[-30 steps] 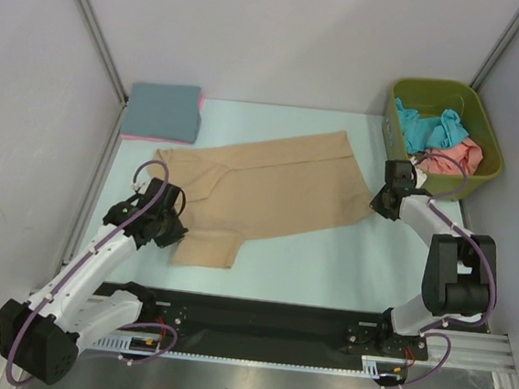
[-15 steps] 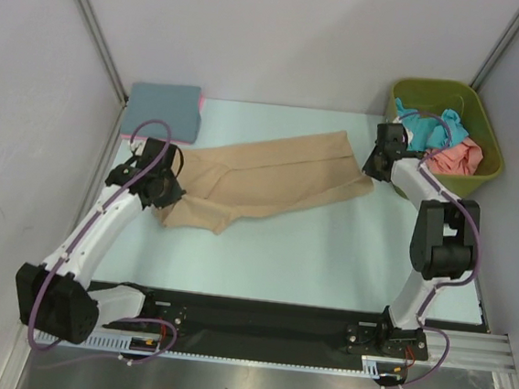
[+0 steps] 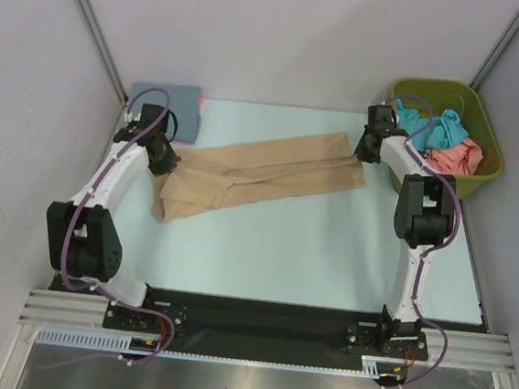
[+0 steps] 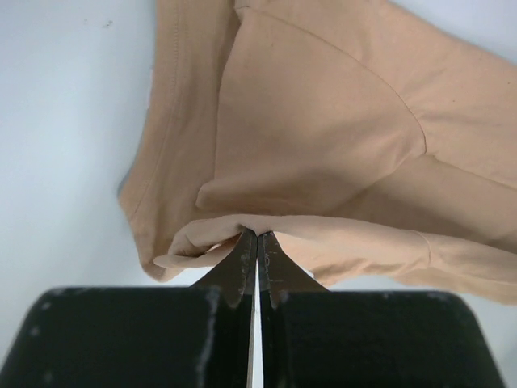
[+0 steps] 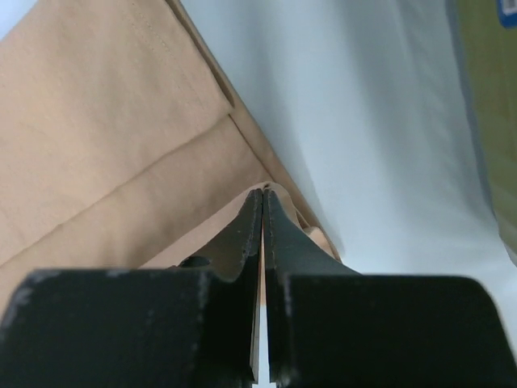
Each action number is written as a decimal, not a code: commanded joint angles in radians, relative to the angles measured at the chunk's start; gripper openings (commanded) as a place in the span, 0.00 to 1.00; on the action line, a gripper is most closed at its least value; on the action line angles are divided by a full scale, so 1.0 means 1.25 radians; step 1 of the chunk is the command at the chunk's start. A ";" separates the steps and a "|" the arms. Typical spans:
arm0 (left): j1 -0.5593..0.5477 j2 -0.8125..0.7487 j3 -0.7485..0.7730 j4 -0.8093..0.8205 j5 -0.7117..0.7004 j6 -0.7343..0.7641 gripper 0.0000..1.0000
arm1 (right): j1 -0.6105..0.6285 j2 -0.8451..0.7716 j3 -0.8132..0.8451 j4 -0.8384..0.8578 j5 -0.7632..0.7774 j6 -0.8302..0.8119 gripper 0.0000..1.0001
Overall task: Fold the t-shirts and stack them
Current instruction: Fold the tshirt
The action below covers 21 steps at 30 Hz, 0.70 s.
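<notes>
The tan t-shirt (image 3: 262,172) lies across the light table as a long band doubled over lengthwise. My left gripper (image 3: 164,161) is shut on the shirt's left end, beside the sleeve. In the left wrist view the jaws (image 4: 257,236) pinch a raised fold of tan cloth (image 4: 323,121). My right gripper (image 3: 365,152) is shut on the shirt's right end near the bin. The right wrist view has its tips (image 5: 263,194) clamped on a tan hem (image 5: 105,121). A folded slate blue t-shirt (image 3: 181,100) lies on a pink one (image 3: 200,106) at the far left corner.
An olive-green bin (image 3: 435,85) stands at the far right corner and holds a teal t-shirt (image 3: 431,126) and a salmon one (image 3: 451,158). Its wall (image 5: 493,121) shows close to the right gripper. Grey walls close in the table on both sides.
Both grippers carried the near edge of the tan shirt toward the far side, doubling it over into a narrower band. Both arms now reach out further.
</notes>
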<state>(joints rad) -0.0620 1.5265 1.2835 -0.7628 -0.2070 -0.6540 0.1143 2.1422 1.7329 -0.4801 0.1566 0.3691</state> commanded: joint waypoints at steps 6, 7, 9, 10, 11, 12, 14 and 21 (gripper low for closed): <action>0.003 0.104 0.110 0.016 0.026 0.026 0.00 | 0.003 0.064 0.122 -0.043 -0.025 -0.017 0.00; 0.003 0.110 0.118 0.015 0.024 0.027 0.00 | 0.001 0.071 0.123 -0.043 -0.030 -0.018 0.00; 0.003 0.121 0.124 0.015 0.020 0.027 0.00 | 0.001 0.077 0.129 -0.044 -0.032 -0.013 0.00; 0.003 0.125 0.128 0.015 0.015 0.027 0.00 | -0.002 0.082 0.131 -0.044 -0.037 -0.013 0.00; 0.004 0.131 0.130 0.014 0.009 0.027 0.00 | -0.004 0.086 0.134 -0.042 -0.042 -0.013 0.00; 0.005 0.135 0.130 0.014 0.008 0.027 0.00 | -0.004 0.087 0.135 -0.042 -0.042 -0.013 0.00; 0.009 0.143 0.137 0.011 0.008 0.026 0.00 | -0.003 0.095 0.140 -0.042 -0.045 -0.013 0.00; 0.029 0.167 0.145 0.013 0.011 0.013 0.00 | -0.003 0.129 0.192 -0.059 -0.047 -0.006 0.00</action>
<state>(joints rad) -0.0467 1.7279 1.4178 -0.7578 -0.1802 -0.6453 0.1131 2.2845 1.9034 -0.5385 0.1036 0.3645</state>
